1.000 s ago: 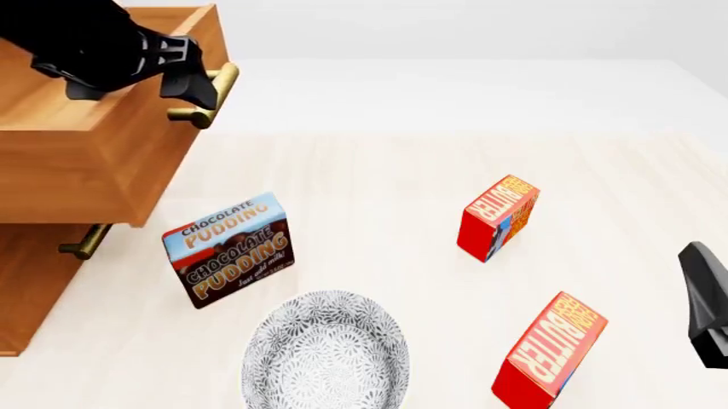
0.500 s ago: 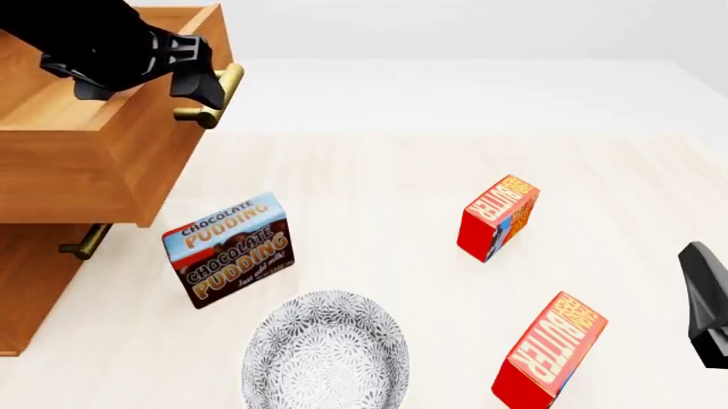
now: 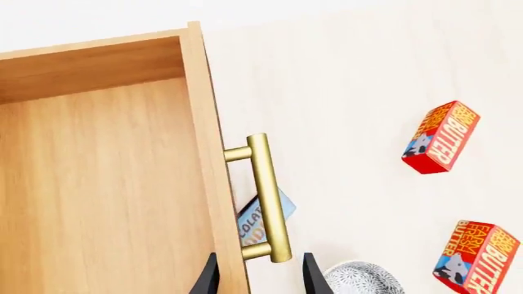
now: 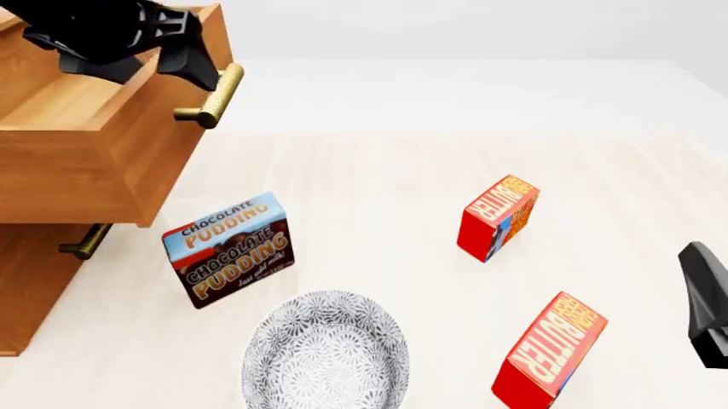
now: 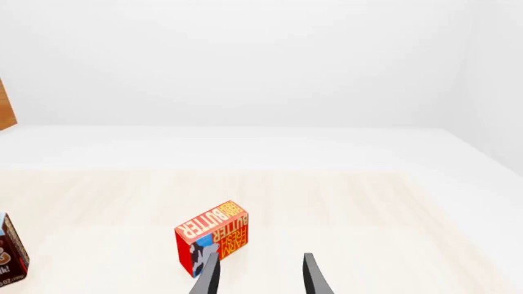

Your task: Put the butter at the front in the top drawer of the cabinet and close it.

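L gripper sits up at the top drawer of the cabinet. Its fingers are spread, one on each side of the brass handle, and not pinching it as far as I can see. The drawer is pulled out and its wooden floor is bare where the wrist cam shows it.

R gripper is low at the right edge of the table, jaws apart w/ nothing between them. It's already pointing at the butter.

That box stands on edge mid-table, well apart from the drawer. It's farther out than the other butter box, which also shows BUTTER lettering from the front (easy to mix up). The pudding box and patterned bowl lie between it and the cabinet.

Handling, my guess: a small carton, light and stiff, w/ smooth printed faces that are prob a bit slick. I'd pinch across the two broad faces, centred, w/ moderate squeeze. Gripping near a corner could let it pivot or tip.
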Controlling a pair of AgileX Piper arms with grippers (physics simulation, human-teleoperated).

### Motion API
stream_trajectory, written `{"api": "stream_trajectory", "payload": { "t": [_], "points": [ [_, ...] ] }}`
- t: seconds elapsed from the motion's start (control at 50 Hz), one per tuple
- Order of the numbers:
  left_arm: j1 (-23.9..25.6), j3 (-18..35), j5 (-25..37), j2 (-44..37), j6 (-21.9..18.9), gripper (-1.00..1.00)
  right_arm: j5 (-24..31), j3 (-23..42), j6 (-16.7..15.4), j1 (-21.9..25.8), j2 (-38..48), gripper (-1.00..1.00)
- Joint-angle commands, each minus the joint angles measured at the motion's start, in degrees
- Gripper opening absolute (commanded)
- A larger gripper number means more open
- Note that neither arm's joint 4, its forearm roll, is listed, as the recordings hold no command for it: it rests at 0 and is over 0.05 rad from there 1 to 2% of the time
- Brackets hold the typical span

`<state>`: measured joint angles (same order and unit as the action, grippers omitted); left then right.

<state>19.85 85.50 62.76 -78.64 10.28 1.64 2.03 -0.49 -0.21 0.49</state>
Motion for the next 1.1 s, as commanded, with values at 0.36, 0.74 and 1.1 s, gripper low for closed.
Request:
{"api": "stream_trajectory", "payload": {
  "t": [0.36, 0.74, 1.1],
  "points": [
    [0.9, 8.5, 5.9, 2.9, -5.3, 1.00, 0.0, -0.4, 0.1, 0.0, -0.4, 1.00],
    [2.8, 10.8, 7.1, 4.5, -13.2, 1.00, 0.0, -0.4, 0.1, 0.0, -0.4, 1.00],
    [8.3, 9.7, 5.3, 3.7, -17.8, 1.00, -0.1, -0.5, 0.1, 0.0, -0.4, 1.00]
  ]
}}
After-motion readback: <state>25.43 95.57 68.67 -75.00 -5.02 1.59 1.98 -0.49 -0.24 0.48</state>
